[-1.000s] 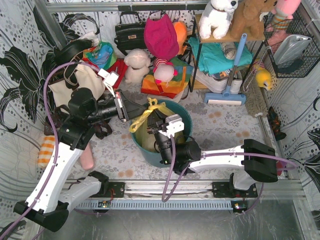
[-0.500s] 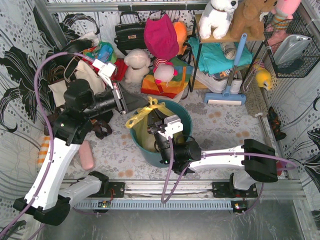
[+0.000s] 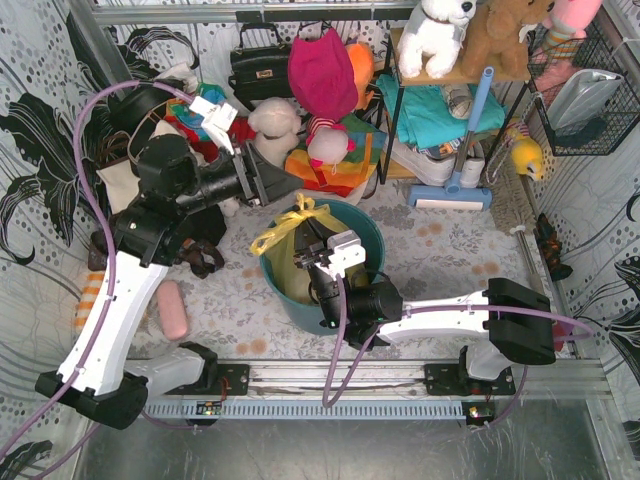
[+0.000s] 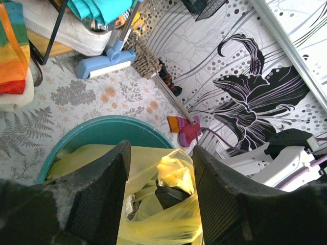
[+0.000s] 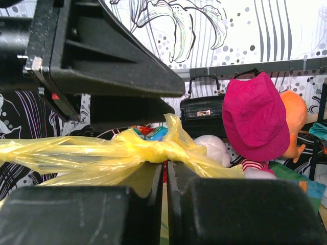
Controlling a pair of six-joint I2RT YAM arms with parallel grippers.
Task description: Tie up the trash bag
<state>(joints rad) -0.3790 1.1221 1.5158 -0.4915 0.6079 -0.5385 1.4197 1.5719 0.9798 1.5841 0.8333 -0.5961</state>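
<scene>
Clutter (image 3: 330, 120) of toys, handbags and cloth crowded the far edge of the table (image 3: 450, 250). The bin (image 3: 368, 228) stood at the middle of the table, nearer its near edge. The bag (image 3: 280, 238) sat inside the bin, its yellow plastic drawn up above the rim and bunched into a knot (image 3: 303, 212) with loose ends sticking out. The left gripper (image 4: 161, 153) hung just above and to the far left of the knot, its fingers spread apart and grasping nothing; in the wrist view the bag's top showed in the gap between them, lower down. The right gripper (image 5: 164, 171) reached in over the bin's near rim, its fingers clenched on the gathered plastic at the knot, with only a thin slit between them.
</scene>
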